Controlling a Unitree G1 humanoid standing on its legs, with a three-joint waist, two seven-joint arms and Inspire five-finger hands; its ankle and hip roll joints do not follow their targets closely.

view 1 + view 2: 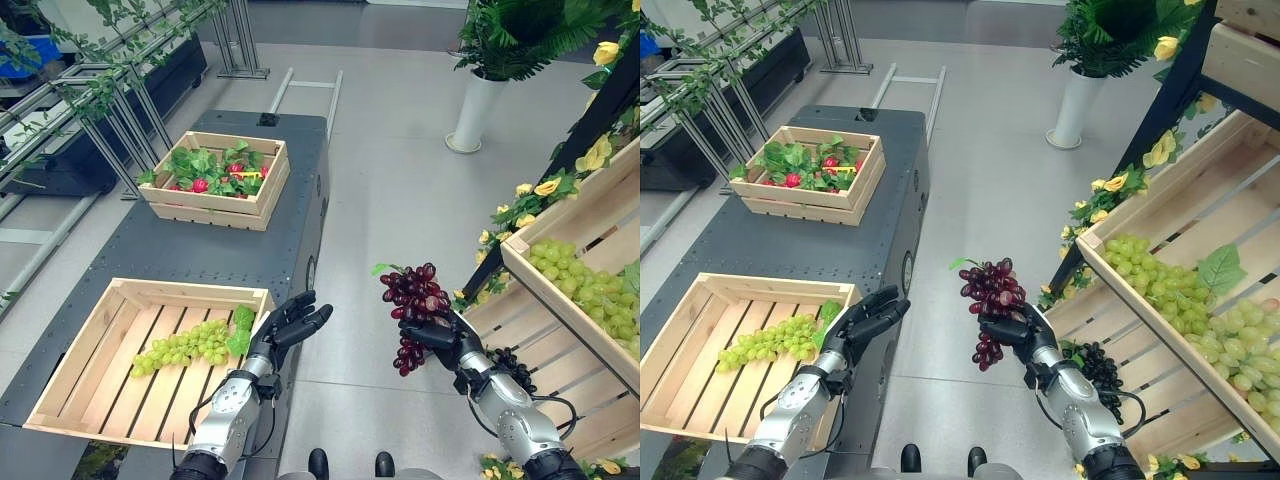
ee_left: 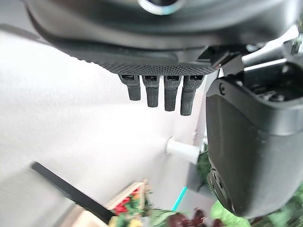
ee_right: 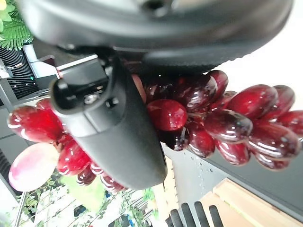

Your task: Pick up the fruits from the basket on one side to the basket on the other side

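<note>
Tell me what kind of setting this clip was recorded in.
Probably a mock fruit-shop or produce-stall setup indoors: slanted wooden shelf crates holding green grapes, flat wooden crates on a dark cart, and leafy vines with yellow flowers as decoration.

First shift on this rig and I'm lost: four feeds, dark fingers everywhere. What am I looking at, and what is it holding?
You are seeing through a two-armed humanoid robot. Two feeds are its head cameras, looking down; the other two are cameras on its wrists, looking along each hand. The right hand is closed around a bunch of red grapes, held in the air between the shelves and the cart. The left hand is open and empty, beside the near wooden crate on the dark cart. That crate holds green grapes. The far crate holds leaves and red fruit. The shelf on the robot's right carries more green grapes.
</note>
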